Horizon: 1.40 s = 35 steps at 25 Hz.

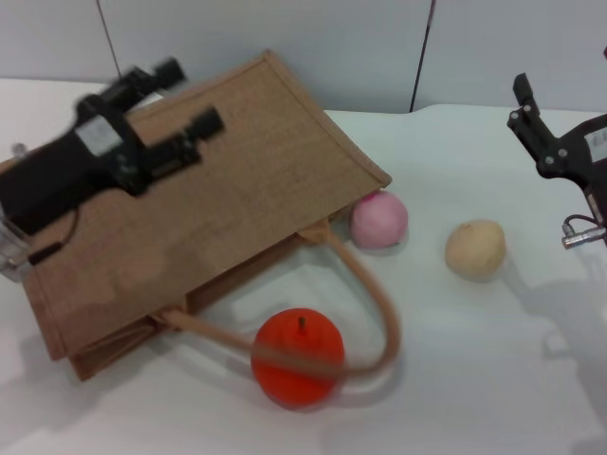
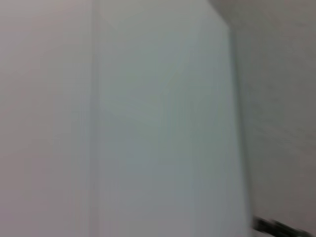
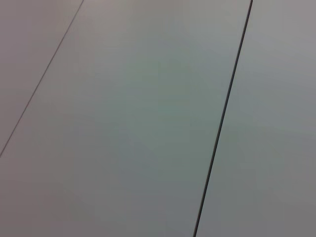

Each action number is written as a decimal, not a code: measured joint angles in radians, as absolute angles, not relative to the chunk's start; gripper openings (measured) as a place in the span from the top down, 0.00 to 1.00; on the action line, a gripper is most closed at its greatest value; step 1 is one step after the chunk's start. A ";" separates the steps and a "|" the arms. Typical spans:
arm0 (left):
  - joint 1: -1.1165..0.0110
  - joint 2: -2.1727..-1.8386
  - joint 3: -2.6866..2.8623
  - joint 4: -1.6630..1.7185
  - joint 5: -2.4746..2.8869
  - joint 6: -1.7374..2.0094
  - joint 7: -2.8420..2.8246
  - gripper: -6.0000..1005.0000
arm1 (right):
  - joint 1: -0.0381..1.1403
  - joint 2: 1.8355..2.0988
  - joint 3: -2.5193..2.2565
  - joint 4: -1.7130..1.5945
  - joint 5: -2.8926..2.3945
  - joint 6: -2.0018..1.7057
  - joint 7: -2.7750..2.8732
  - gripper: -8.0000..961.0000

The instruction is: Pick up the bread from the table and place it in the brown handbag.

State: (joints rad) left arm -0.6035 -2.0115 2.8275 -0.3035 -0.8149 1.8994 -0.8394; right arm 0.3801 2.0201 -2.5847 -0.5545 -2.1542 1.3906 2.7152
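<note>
The brown handbag (image 1: 228, 190) lies flat and tilted on the white table (image 1: 474, 379). One tan handle (image 1: 377, 294) loops out toward the front. The bread does not show in any view. My left gripper (image 1: 188, 98) hovers over the bag's far left part, open and empty. My right gripper (image 1: 528, 114) is raised at the far right edge, away from the bag. Both wrist views show only grey wall panels.
A pink round fruit (image 1: 379, 218) lies against the bag's right corner. A pale beige lump (image 1: 475, 248) lies to its right. An orange-red fruit (image 1: 297, 358) sits in front of the bag, with the handle across it.
</note>
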 joint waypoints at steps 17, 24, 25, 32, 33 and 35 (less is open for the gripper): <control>-0.472 -2.043 2.504 0.039 -1.211 1.570 -0.393 0.16 | 0.397 2.020 -2.589 -0.549 -2.014 1.386 2.715 0.06; -0.485 -2.042 2.499 0.047 -1.265 1.444 -0.395 0.17 | 0.397 2.020 -2.588 -0.547 -2.010 1.385 2.715 0.06; -0.485 -2.042 2.499 0.047 -1.265 1.444 -0.395 0.17 | 0.397 2.020 -2.588 -0.545 -2.010 1.385 2.715 0.06; -0.487 -2.042 2.505 0.049 -1.262 1.442 -0.396 0.17 | 0.397 2.020 -2.592 -0.538 -2.009 1.385 2.715 0.06; -0.487 -2.042 2.505 0.049 -1.262 1.442 -0.396 0.17 | 0.397 2.020 -2.592 -0.538 -2.009 1.385 2.715 0.06; -0.487 -2.042 2.506 0.049 -1.260 1.441 -0.396 0.17 | 0.397 2.020 -2.592 -0.538 -2.009 1.385 2.715 0.06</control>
State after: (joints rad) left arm -0.4875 -2.0417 2.5058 0.0488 -1.2597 1.4411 -0.3964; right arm 0.3973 2.0202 -2.5921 -0.5383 -2.0095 1.3851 2.7151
